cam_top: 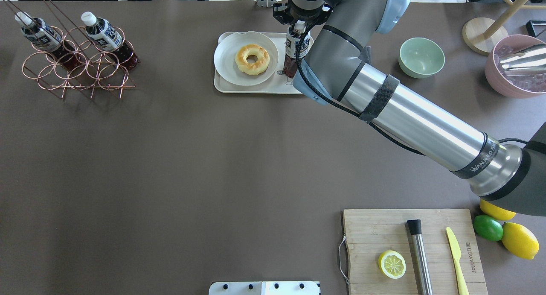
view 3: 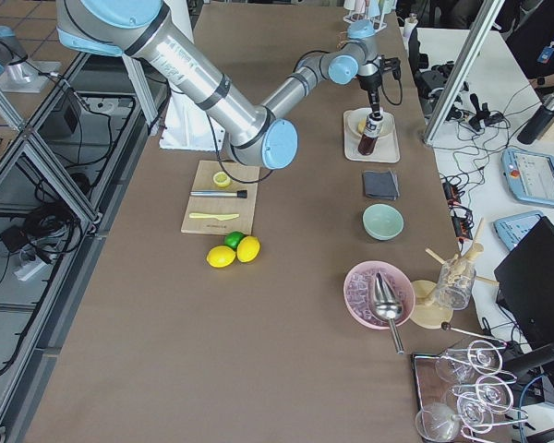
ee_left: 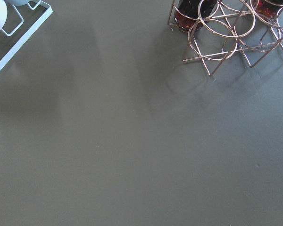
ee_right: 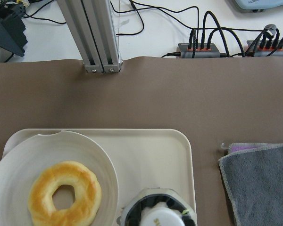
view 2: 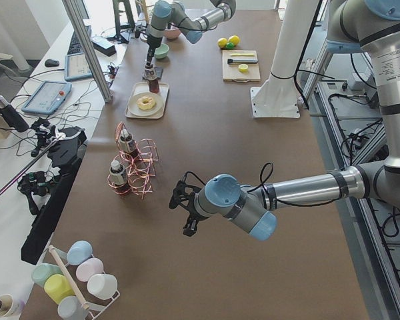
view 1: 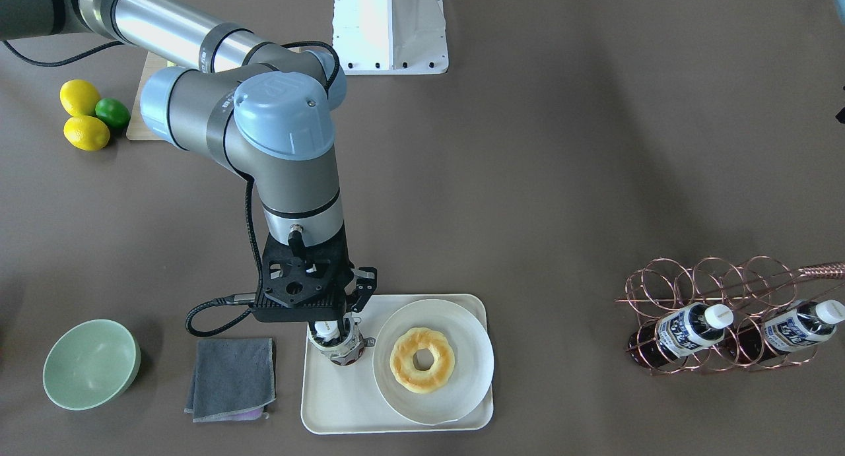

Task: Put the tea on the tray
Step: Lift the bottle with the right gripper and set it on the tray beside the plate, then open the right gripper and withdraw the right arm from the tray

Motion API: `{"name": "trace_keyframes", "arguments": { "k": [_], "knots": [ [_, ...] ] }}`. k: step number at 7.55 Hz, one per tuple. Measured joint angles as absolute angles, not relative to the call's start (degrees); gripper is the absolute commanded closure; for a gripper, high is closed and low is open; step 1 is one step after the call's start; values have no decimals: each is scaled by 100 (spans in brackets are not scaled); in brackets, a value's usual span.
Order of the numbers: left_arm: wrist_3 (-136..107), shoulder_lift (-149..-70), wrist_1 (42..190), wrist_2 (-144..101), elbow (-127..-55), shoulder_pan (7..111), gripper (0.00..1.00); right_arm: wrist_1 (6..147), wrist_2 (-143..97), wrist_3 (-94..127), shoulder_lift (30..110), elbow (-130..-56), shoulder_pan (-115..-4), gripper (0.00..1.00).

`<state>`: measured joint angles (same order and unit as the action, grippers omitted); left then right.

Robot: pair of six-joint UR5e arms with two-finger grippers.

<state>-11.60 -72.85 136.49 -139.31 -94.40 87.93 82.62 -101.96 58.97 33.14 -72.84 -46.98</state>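
The tea bottle (view 1: 341, 348), with dark liquid, white cap and navy-and-white label, stands upright on the cream tray (view 1: 343, 403), on the side next to the grey cloth. My right gripper (view 1: 334, 329) comes down on it at a tilt and is shut around its top. The overhead view shows the same: gripper (cam_top: 298, 27), bottle (cam_top: 294, 48), tray (cam_top: 247, 89). The right wrist view shows the cap (ee_right: 156, 217) at its bottom edge above the tray (ee_right: 151, 155). My left gripper (view 2: 187, 212) hovers over bare table near the rack; it is open.
A pale plate (view 1: 469, 357) with a doughnut (view 1: 422, 359) fills the tray's other half. A grey cloth (view 1: 232, 378) and a green bowl (view 1: 91, 363) lie beside the tray. A copper rack (view 1: 713, 314) holds two more bottles. A cutting board (cam_top: 409, 248), lemons and a lime sit near the robot.
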Motion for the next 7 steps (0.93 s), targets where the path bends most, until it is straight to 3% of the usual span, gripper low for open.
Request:
{"name": "trace_keyframes", "arguments": {
  "k": [1, 7],
  "knots": [
    [-1160, -7287, 13649, -13931, -9439, 8793, 0, 8256, -10190, 5878, 3320, -7284, -4689, 0],
    [-1149, -7303, 13650, -13935, -9415, 8789, 0, 7996, -10245, 5800, 3500, -7339, -4872, 0]
  ]
}}
